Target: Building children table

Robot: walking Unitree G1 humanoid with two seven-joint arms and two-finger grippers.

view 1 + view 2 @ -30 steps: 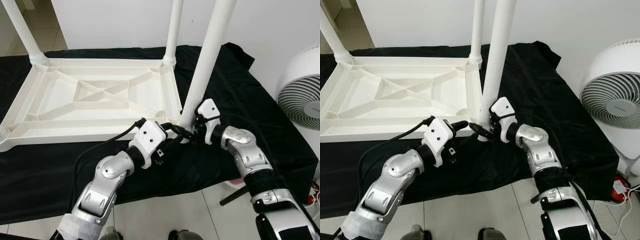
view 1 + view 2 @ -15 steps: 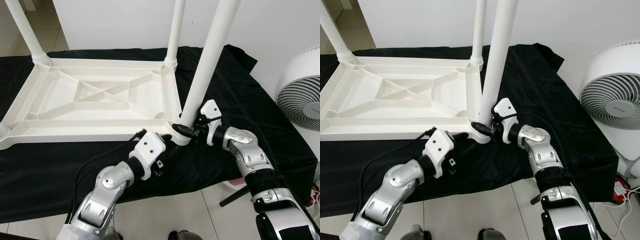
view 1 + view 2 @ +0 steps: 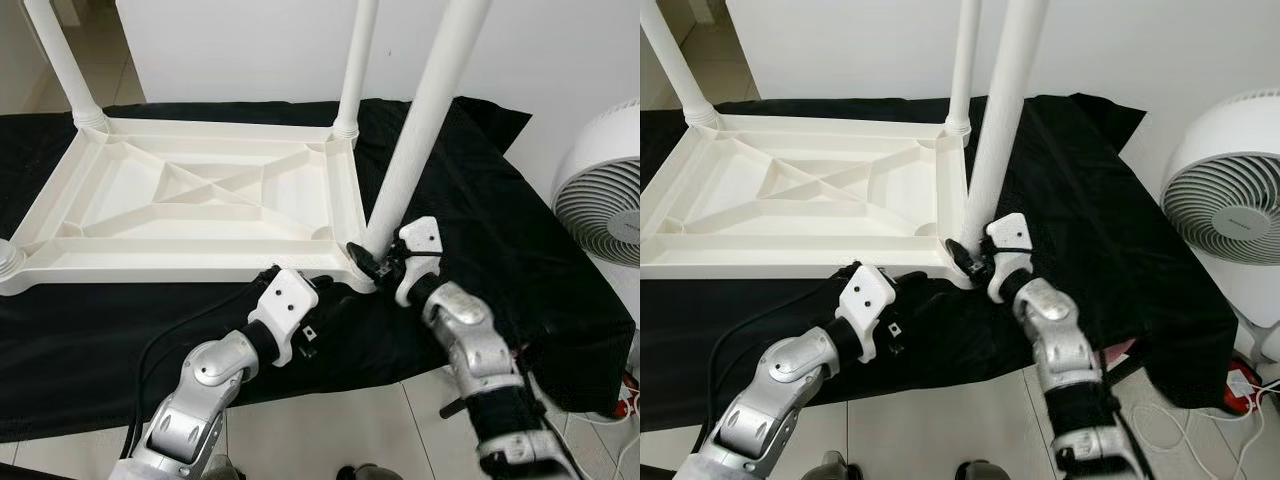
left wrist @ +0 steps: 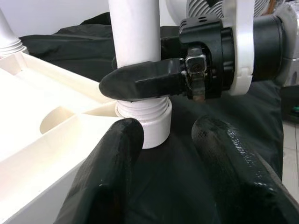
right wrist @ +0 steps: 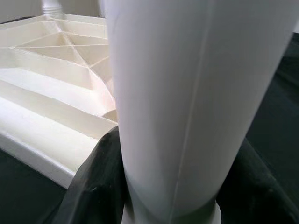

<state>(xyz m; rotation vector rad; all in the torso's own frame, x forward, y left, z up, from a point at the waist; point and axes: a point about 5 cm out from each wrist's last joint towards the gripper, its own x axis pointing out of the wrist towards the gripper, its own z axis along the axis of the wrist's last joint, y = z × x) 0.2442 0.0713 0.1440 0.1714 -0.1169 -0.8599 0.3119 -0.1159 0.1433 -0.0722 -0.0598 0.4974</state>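
Note:
The white children's table top (image 3: 180,272) lies upside down on a black cloth. Its near right leg (image 3: 425,120) stands upright in the corner socket. My right gripper (image 3: 372,262) is shut on that leg just above its threaded base (image 4: 145,114); in the right wrist view a black finger (image 5: 100,172) hugs each side of the leg (image 5: 187,93). My left gripper (image 4: 168,135) is open, low over the cloth just short of the same corner, touching nothing. Its white wrist block (image 3: 285,312) sits in front of the table's near rim.
Two more legs stand at the far right corner (image 3: 355,60) and far left corner (image 3: 65,60). A white fan (image 3: 600,200) is close on the right. The cloth's front edge (image 3: 330,375) drops to tiled floor. A white wall is behind.
My left gripper has drawn back from the corner toward me. The right forearm has swung in and down while its gripper stays shut on the leg's base.

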